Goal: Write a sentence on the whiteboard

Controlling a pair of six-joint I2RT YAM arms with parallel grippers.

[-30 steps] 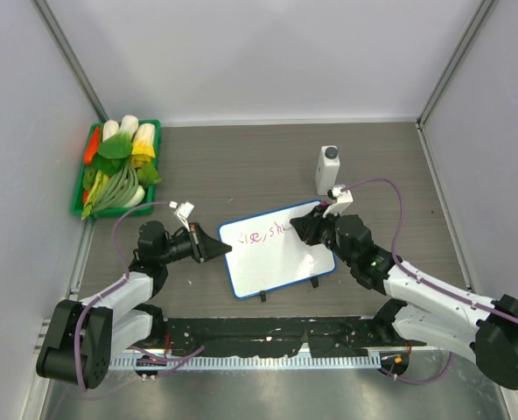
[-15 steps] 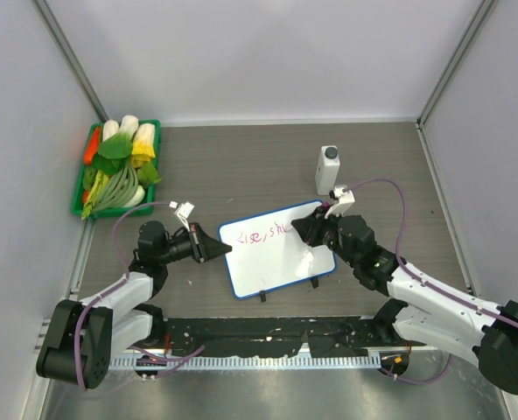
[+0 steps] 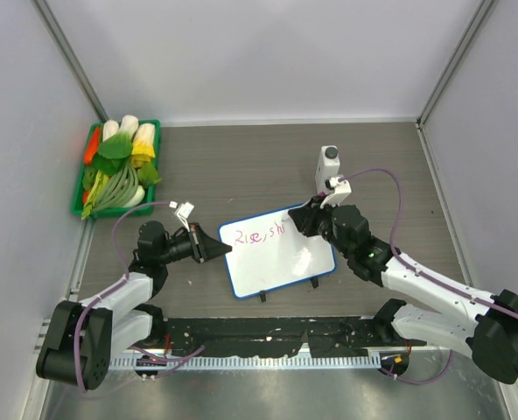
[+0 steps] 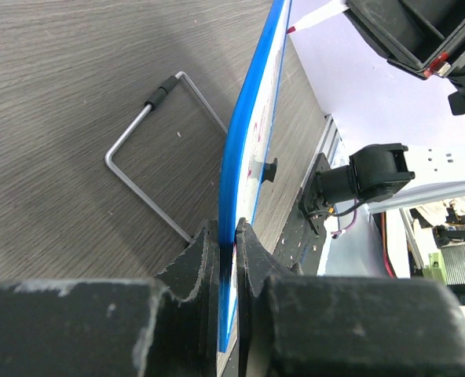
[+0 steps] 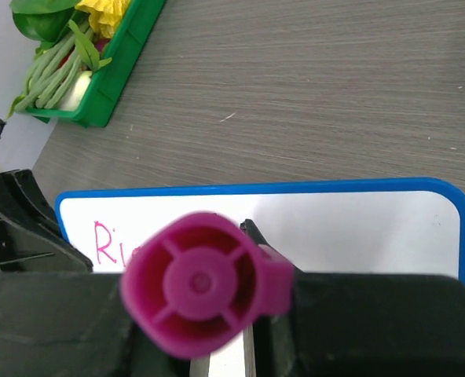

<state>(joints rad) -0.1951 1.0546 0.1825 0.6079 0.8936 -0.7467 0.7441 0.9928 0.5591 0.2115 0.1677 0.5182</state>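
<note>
Two arms on one board, partway through the first line.

Far left: green tray [image 3: 117, 166] of vegetables, not involved.

Left gripper [image 3: 224, 249] is clamped on the left edge of the whiteboard [image 3: 276, 262], with the blue rim pinched between the jaws. The board sits near the middle of the table. A bent wire stand [image 4: 150, 153] props it up from behind.

The sentence [image 3: 257, 234] reads roughly "Rise, shi" in pink along the far edge. The rest is blank.

Right gripper [image 3: 305, 222] is closed round a magenta marker [image 5: 201, 283] over the board's far right corner, just right of the last letters. A white bottle [image 3: 328, 169] stands just beyond.

My read on the next move: put the tip down beside the last stroke and press lightly, while the left arm braces the board.

Hidden:
- Marker tip and any contact with the board. The gripper blocks them from above, and the marker's butt end blocks them in the wrist view.
- The last letters are partly covered.
</note>
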